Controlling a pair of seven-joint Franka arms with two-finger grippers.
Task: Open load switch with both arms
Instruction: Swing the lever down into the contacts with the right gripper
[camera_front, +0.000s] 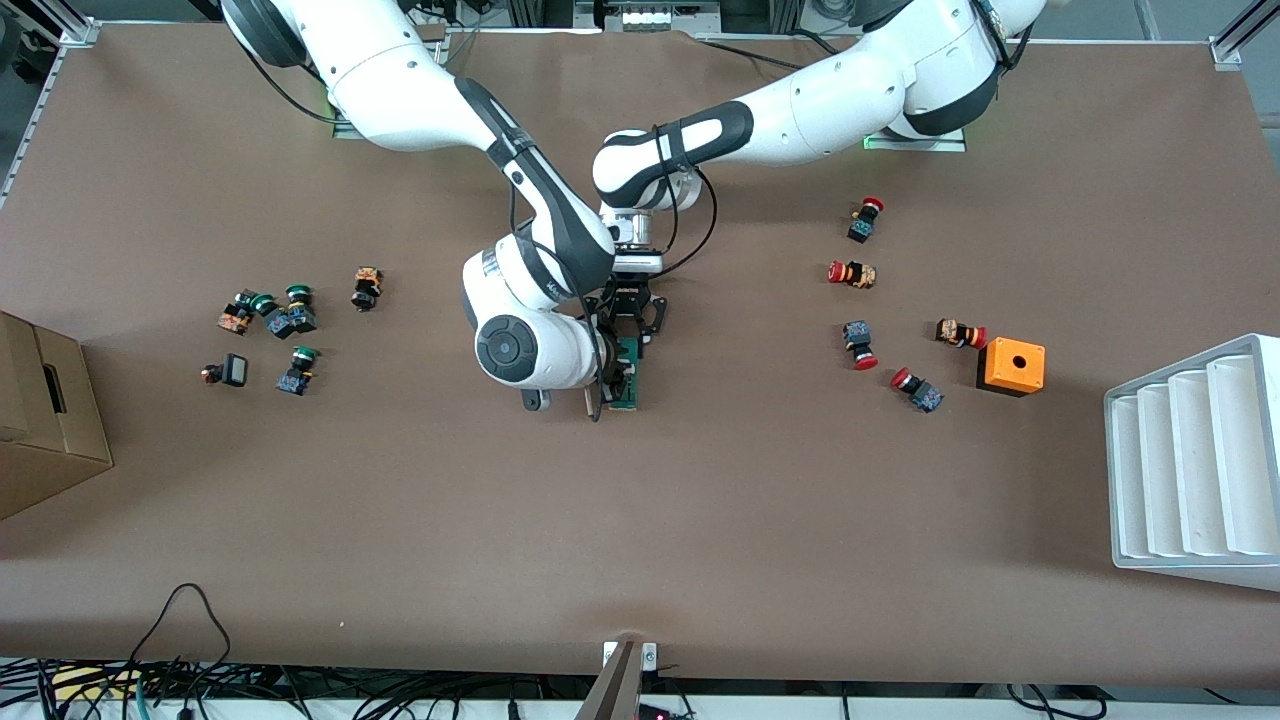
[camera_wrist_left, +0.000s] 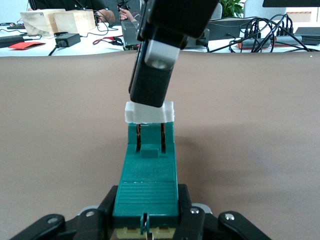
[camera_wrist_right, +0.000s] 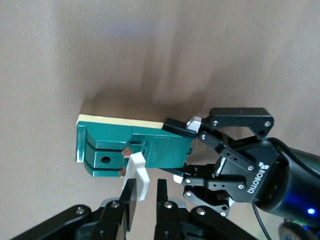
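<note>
The load switch (camera_front: 628, 375) lay near the middle of the table (camera_front: 700, 520), a dark-green block on a cream base, with its white end piece (camera_wrist_left: 149, 112) at the end nearer the front camera. The left gripper (camera_wrist_left: 146, 220) was clenched on the green body at the opposite end, one finger on each side. The right gripper (camera_wrist_right: 145, 200) had one finger against the white end piece, which stood raised from the green housing.

Step in hand, as judged: the opening itself. Only the left grip was set, and the white piece appeared partly lifted, with two copper contacts (camera_wrist_left: 151, 136) exposed just beneath it. The next move would call for the left gripper to hold the body steady while the right gripper drew or levered the white piece clear. A slip of the finger off the narrow white piece was the main risk.

View differences: the front view showed the right arm's wrist covering most of the switch, so neither gripper could be read there. The left wrist view showed the contacts and the right gripper's finger (camera_wrist_left: 151, 75) on the white piece. The right wrist view best showed the cream base, a round hole in the side of the housing, and the left gripper's hold from the side.

Push buttons (camera_front: 852, 273) and an orange cube (camera_front: 1011, 366) lay well apart, toward the left arm's end.
</note>
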